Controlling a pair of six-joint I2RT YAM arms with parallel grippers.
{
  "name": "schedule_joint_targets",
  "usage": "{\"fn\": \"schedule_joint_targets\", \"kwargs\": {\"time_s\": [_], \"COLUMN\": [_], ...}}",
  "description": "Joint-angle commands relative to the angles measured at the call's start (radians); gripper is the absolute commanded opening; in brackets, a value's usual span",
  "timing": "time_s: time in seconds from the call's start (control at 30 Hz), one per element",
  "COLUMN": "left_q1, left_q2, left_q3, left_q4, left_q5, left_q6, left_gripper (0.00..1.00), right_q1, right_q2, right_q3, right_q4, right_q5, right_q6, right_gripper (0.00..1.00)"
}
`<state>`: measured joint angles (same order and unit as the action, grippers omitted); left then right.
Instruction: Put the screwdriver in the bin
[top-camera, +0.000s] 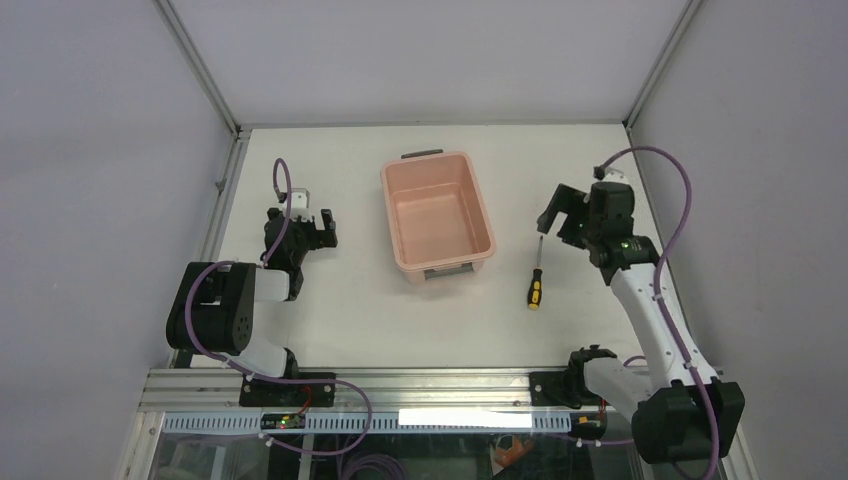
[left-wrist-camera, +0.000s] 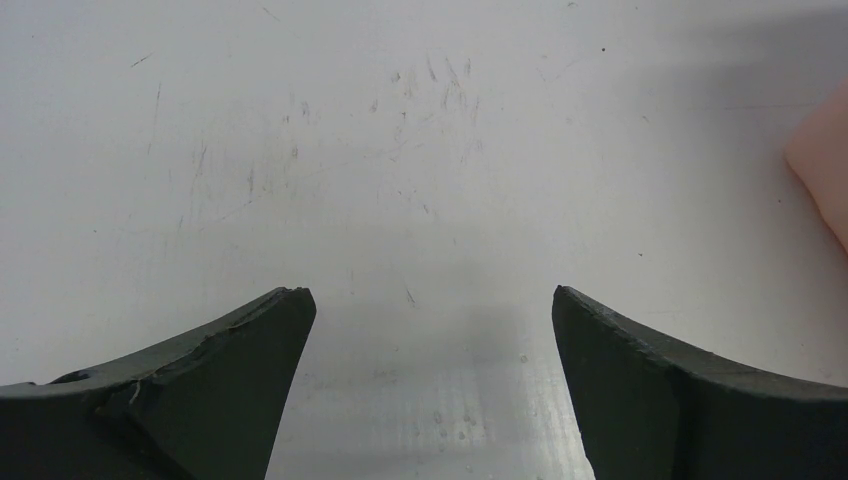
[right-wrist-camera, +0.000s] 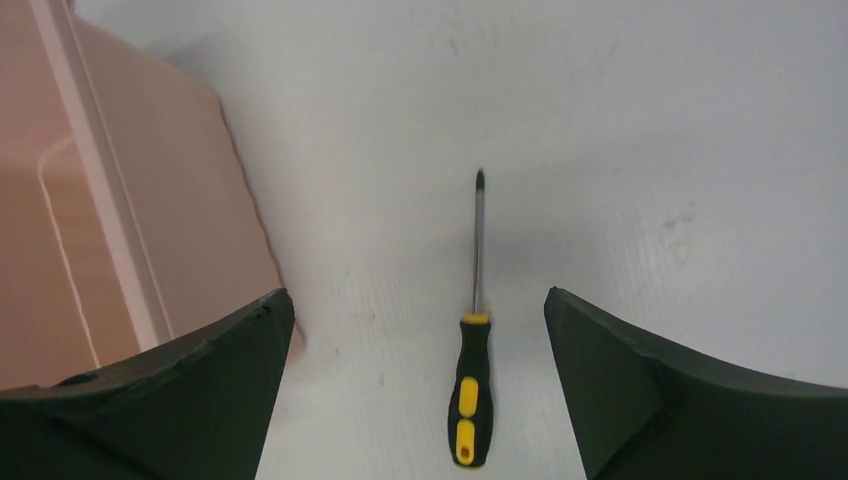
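Bright, even overhead light; faint soft shadows.

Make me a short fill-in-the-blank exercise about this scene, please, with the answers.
1. The screwdriver lies on the table, to the ___ of the bin.
2. The bin is ___ inside.
3. The right gripper and the left gripper are both ___.
Answers: right; empty; open.

White flat tabletop (top-camera: 340, 310), lightly scuffed; plain grey panel walls (top-camera: 100, 120) on three edges; silver aluminium rail (top-camera: 420, 385) along near edge.
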<state>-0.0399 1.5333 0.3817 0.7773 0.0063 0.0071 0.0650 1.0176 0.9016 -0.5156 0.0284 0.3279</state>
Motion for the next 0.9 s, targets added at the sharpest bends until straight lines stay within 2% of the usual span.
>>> {"fn": "schedule_joint_targets", "kwargs": {"time_s": [0.0,0.1,0.2,0.53,0.6,0.67,0.73,0.87], "left_q1": [-0.007,-0.006,-0.006,-0.006,-0.007,-0.007,-0.007,-0.006], "left_q2": [-0.027,-0.027,-0.027,-0.026,-0.026,-0.026,-0.026,-0.026], "left_q3": [0.002,0.002,0.002,0.002,0.002,0.002,0.002,0.002], "left_q4": [0.027,0.027,0.027,0.027,0.027,0.027,0.027,0.027], "left_q5": [0.008,0.008,0.008,0.008,0.007,0.007,0.008,0.007], "left_q6": [-0.016,-0.016,-0.016,-0.016,-0.016,-0.016,-0.016,-0.016], "left_gripper": [0.99,0.99,0.99,0.99,0.99,0.99,0.99,0.99], "right_q1": [0.105,0.182,0.194,0.250,0.252,0.254,0.256,0.257], "right_q2": [-0.012,0.026,0.088,0.268,0.294,0.324,0.356,0.372], "right_q3": [-0.111,-0.147,-0.171,-0.224,-0.230,-0.231,-0.231,-0.204], "right_q4": [-0.085,-0.114,-0.125,-0.092,-0.078,-0.063,-0.049,-0.055], "right_q5": [-0.015,0.077,0.130,0.118,0.120,0.117,0.120,0.177], "right_q6": [0.107,0.140,0.165,0.233,0.248,0.253,0.259,0.272], "right_gripper": [0.99,0.99,0.95,0.81,0.75,0.66,0.50,0.03]}}
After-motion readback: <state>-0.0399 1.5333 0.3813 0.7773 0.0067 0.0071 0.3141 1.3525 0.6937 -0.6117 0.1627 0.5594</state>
